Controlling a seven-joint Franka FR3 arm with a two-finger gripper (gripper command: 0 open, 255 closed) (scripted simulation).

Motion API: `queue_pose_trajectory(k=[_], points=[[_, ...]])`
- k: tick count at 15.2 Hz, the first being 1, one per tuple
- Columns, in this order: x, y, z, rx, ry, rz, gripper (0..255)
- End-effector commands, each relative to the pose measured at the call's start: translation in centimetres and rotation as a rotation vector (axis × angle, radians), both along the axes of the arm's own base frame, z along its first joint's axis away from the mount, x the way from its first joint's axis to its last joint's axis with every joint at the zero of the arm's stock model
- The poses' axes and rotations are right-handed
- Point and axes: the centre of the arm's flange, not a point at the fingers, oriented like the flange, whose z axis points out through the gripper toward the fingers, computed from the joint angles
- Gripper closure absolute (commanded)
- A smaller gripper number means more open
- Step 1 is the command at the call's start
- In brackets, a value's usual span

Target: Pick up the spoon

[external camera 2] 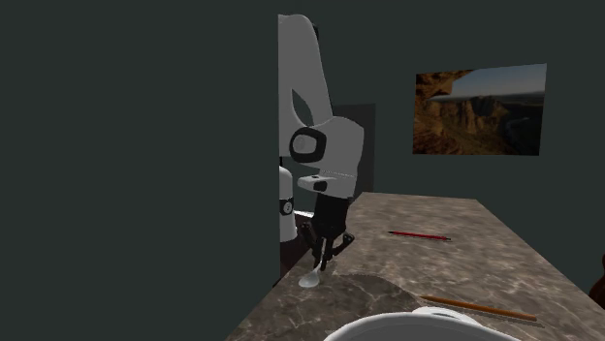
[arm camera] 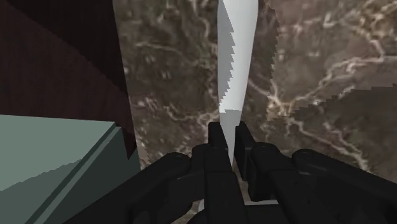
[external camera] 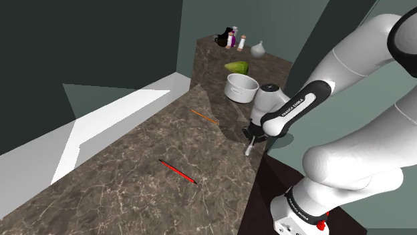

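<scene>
The black gripper (arm camera: 230, 130) pinches the pale spoon (arm camera: 236, 57) near one end, its bowl hanging beside the marble counter (arm camera: 305, 76) edge, so such a thin, off-centre grip may let it swivel or slip free.

Pale grey spoon (arm camera: 240, 57) in the tight grip of the black claw (arm camera: 229, 131), over a brown veined countertop (arm camera: 318, 83).
</scene>
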Motion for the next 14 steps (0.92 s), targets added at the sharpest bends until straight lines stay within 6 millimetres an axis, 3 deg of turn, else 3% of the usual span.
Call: queue_pose_trajectory(k=[1, 12, 14], points=[[0.0, -0.1, 1.0, 0.002, 0.001, -0.001, 255], [0.0, -0.1, 6.8, 0.002, 0.001, -0.001, 255], [0.0, -0.1, 6.9, 0.002, 0.001, -0.001, 255]])
